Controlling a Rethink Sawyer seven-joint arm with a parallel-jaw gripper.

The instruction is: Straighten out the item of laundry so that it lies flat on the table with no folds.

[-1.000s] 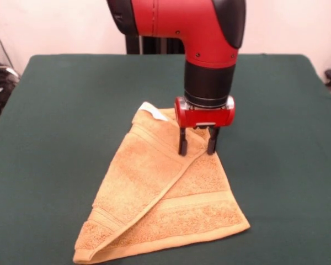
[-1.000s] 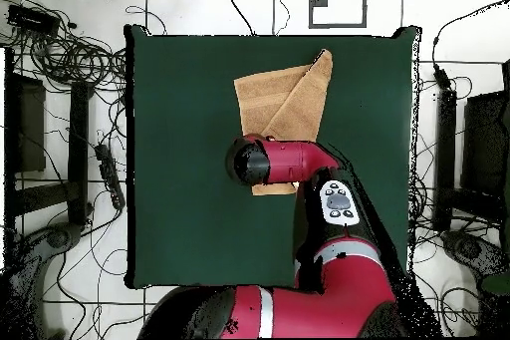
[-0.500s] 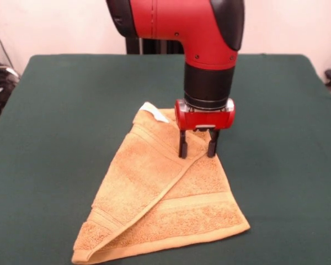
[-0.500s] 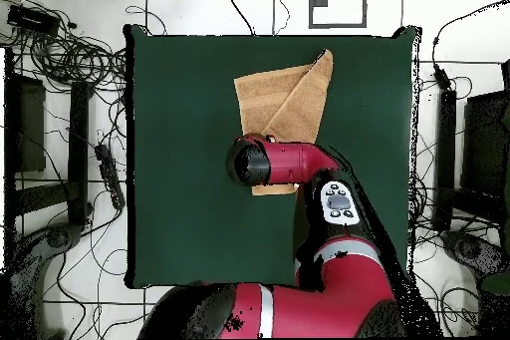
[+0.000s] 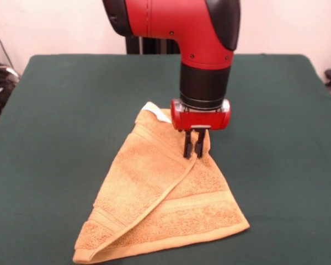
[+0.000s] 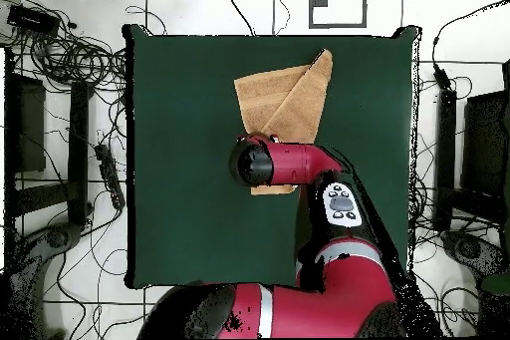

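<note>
The orange-tan towel point(image 5: 160, 199) lies on the green table point(image 5: 60, 110), folded over itself along a diagonal, with a white tag point(image 5: 153, 109) at its far corner. My gripper point(image 5: 192, 152) stands straight down on the folded edge near that far corner, its fingers closed together, pinching the towel's fold. In the overhead view the towel point(image 6: 284, 97) lies in the upper middle of the table point(image 6: 179, 176), and the arm's head covers the gripper and the towel's near corner.
Cables and equipment lie on the floor around the table point(image 6: 70, 57). The arm's red body point(image 6: 339, 216) reaches over the table's lower right part.
The fingers were spread apart astride the folded edge; they have closed together on it. The gripper has shifted slightly left in the front view.
</note>
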